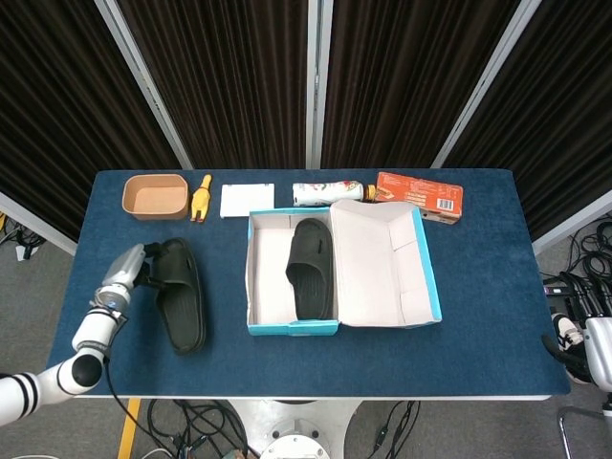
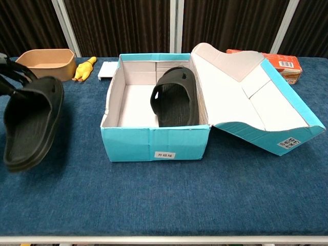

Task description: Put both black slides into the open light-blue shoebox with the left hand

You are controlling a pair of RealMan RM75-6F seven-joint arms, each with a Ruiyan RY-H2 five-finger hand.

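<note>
- While the left hand [image 1: 127, 269] pinches the strap end of the second slide [image 1: 180, 295], lifted off the surface [image 1: 478, 287], it should carry w/ heel tilted up to clear the shoebox [image 1: 287, 328] wall.
- Judged best drop: bare floor on the box's left side, beside the first slide [image 1: 311, 268] already inside; lower before letting go.
- Right hand [image 1: 583, 335] sits at the surface edge, well apart; fingers' state can't be told.
- Writing: small white label on box front, chars too small to read; orange carton [image 1: 419, 196] print illegible.
</note>
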